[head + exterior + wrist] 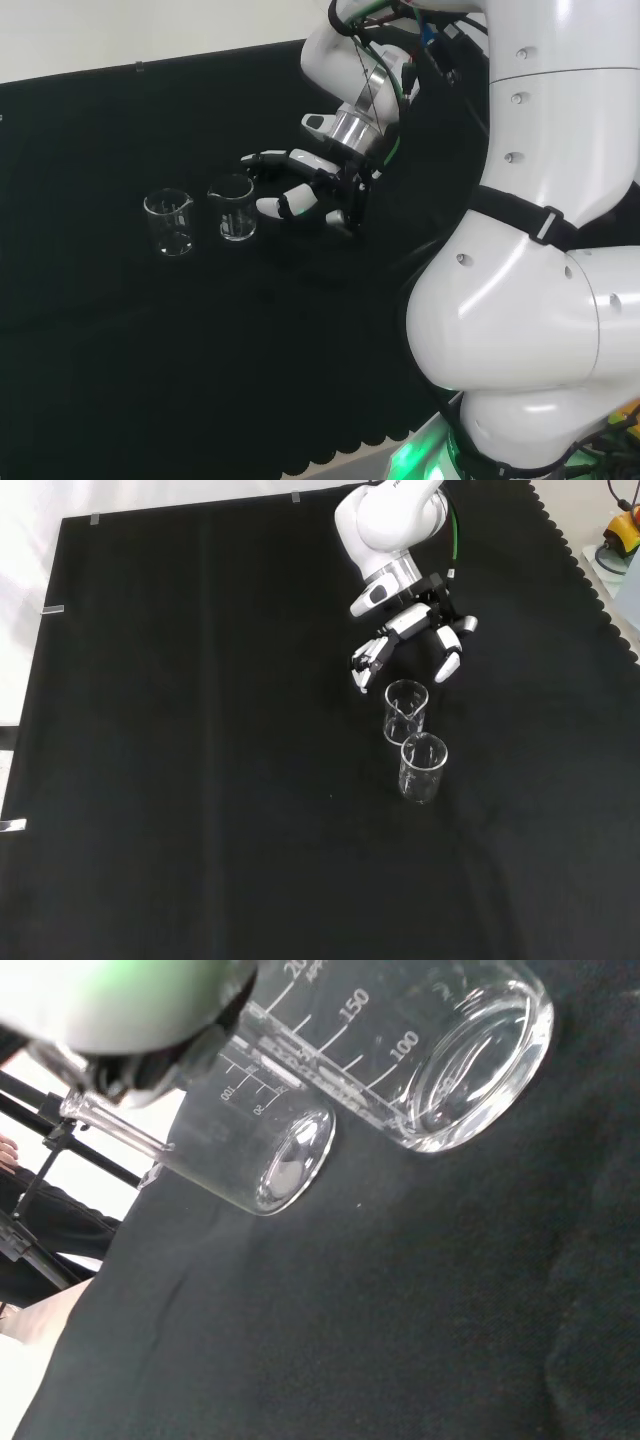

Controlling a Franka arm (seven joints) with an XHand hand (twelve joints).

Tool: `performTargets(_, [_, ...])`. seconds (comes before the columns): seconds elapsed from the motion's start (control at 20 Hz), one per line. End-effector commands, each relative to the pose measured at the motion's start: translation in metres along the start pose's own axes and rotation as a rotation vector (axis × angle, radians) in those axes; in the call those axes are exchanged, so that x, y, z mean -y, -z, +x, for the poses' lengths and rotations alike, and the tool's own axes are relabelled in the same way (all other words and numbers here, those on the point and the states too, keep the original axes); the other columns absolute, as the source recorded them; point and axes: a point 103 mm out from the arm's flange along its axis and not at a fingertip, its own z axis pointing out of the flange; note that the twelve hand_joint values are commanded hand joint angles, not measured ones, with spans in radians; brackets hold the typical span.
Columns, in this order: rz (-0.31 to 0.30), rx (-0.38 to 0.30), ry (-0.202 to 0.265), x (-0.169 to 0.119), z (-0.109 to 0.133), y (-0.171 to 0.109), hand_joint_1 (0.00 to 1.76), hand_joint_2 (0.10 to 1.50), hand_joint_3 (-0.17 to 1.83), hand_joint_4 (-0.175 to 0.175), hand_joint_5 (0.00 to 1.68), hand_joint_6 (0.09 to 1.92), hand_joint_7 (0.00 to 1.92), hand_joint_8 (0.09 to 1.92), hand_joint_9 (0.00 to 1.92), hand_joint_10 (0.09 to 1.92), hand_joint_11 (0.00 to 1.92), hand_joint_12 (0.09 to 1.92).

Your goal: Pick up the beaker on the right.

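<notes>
Two clear glass beakers stand upright side by side on the black cloth. In the head view the right beaker is nearest the hand, and the left beaker stands a little beyond it. The hand is open, its fingers spread and reaching to just short of the right beaker's rim without holding it. In the front view the hand hangs just above the nearer beaker, and the other beaker stands below that one. The wrist view shows the close beaker large and the farther beaker behind it.
The arm's white links take up the right side of the head view. Black cloth spreads wide around the beakers, and its scalloped edge runs down the right of the front view.
</notes>
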Motion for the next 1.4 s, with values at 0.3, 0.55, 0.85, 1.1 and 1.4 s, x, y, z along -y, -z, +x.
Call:
performTargets(0.3, [0.007,-0.025,0.021,-0.004,0.009,-0.015,0.90,0.27,1.12,-0.056,0.23,0.09,0.10,0.62,0.19,0.65,0.00,1.06])
performTargets(0.55, [-0.008,-0.023,0.013,-0.005,0.012,-0.022,0.89,0.27,1.09,-0.052,0.18,0.09,0.06,0.61,0.14,0.66,0.00,0.96])
performTargets(0.85, [-0.004,-0.028,0.005,-0.007,0.013,-0.027,0.90,0.28,1.09,-0.052,0.21,0.09,0.09,0.62,0.15,0.66,0.00,0.94])
performTargets(1.1, [-0.002,-0.049,0.005,-0.011,0.014,-0.032,0.93,0.28,1.10,-0.053,0.25,0.09,0.13,0.63,0.17,0.67,0.00,0.94])
performTargets(1.4, [-0.039,-0.074,0.005,-0.014,0.015,-0.036,0.95,0.28,1.12,-0.053,0.31,0.09,0.15,0.63,0.19,0.67,0.00,0.95])
